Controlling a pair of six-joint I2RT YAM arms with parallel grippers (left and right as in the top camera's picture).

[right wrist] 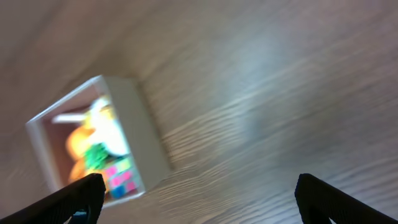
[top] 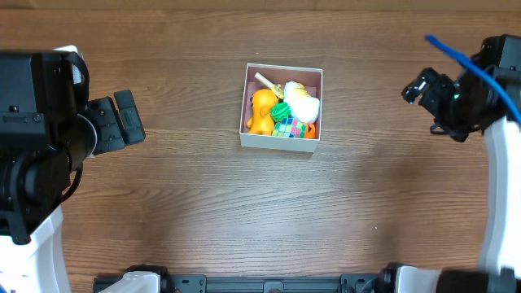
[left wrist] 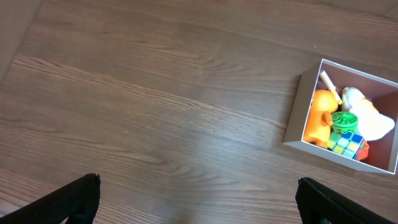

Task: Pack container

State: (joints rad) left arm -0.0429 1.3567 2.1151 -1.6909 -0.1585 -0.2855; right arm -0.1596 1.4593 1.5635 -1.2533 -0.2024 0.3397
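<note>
The container [top: 278, 142], a shallow square white box with a pink inside, sits at the table's centre. It holds an orange toy [top: 261, 111], a green toy [top: 281, 111], a white plush [top: 303, 104] and a colourful cube [top: 289, 128]. It also shows in the left wrist view [left wrist: 296, 112] and, blurred, in the right wrist view [right wrist: 146, 134]. My left gripper [left wrist: 199, 202] is open and empty, well left of the box. My right gripper [right wrist: 199, 196] is open and empty, well right of it.
The wooden table [top: 203, 212] surrounds the box. My left arm [top: 49, 122] is at the left edge and my right arm [top: 468, 94], with a blue cable, at the right edge.
</note>
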